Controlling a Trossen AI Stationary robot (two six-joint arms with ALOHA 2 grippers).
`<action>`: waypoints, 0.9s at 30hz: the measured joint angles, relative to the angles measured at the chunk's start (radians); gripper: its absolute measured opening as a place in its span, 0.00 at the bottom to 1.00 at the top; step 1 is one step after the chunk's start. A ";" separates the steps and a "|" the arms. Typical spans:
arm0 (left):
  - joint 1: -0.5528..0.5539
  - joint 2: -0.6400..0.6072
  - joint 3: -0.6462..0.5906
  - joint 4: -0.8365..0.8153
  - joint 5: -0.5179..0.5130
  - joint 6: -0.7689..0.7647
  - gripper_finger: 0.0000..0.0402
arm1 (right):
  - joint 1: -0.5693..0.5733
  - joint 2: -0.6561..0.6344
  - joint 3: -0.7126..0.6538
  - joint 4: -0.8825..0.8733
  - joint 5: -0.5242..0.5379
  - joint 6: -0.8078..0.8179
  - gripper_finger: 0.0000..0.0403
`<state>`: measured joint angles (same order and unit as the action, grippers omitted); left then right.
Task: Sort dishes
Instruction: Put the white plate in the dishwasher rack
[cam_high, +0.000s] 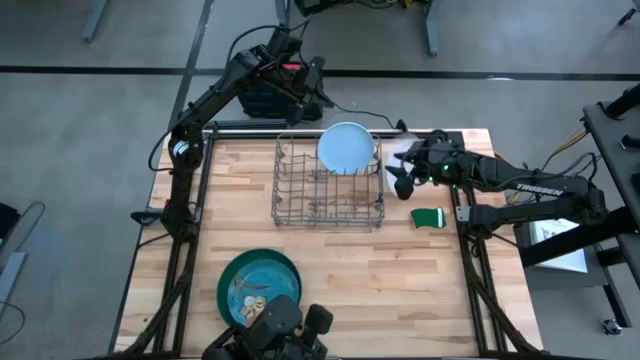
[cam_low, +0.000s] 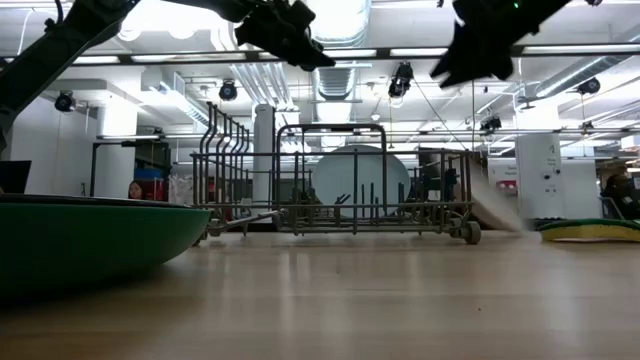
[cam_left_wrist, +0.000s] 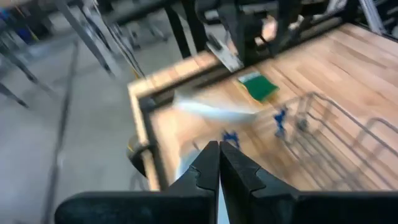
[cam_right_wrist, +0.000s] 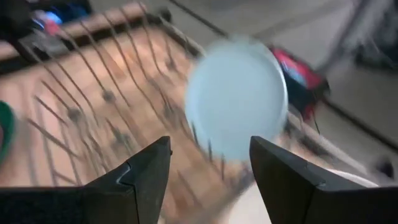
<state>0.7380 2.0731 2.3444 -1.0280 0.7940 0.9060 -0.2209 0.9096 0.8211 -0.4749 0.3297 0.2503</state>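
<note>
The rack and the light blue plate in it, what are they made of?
The rack looks like thin grey metal wire: bare bent rods with gaps between them, though a coating cannot be ruled out. The pale blue plate standing in it looks smooth and evenly coloured, likely plastic or glazed ceramic; the pictures cannot settle which.

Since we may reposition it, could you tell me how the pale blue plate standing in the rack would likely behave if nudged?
The pale blue plate looks rigid and smooth, so probably slippery. Standing on edge in the wire rack, it could tip or roll.
</note>
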 joint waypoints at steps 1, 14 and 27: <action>0.000 0.000 0.000 -0.026 0.000 0.008 0.00 | 0.005 0.000 -0.001 -0.025 0.043 0.040 0.52; -0.004 -0.003 0.000 -0.066 0.001 -0.002 0.00 | 0.005 0.042 -0.041 -0.301 0.067 0.450 0.51; -0.005 -0.003 0.000 -0.108 0.001 -0.002 0.00 | 0.055 0.117 -0.044 -0.585 -0.054 0.656 0.50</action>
<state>0.7330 2.0705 2.3444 -1.1356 0.7950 0.9039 -0.1659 1.0264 0.7773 -1.0595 0.2761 0.9065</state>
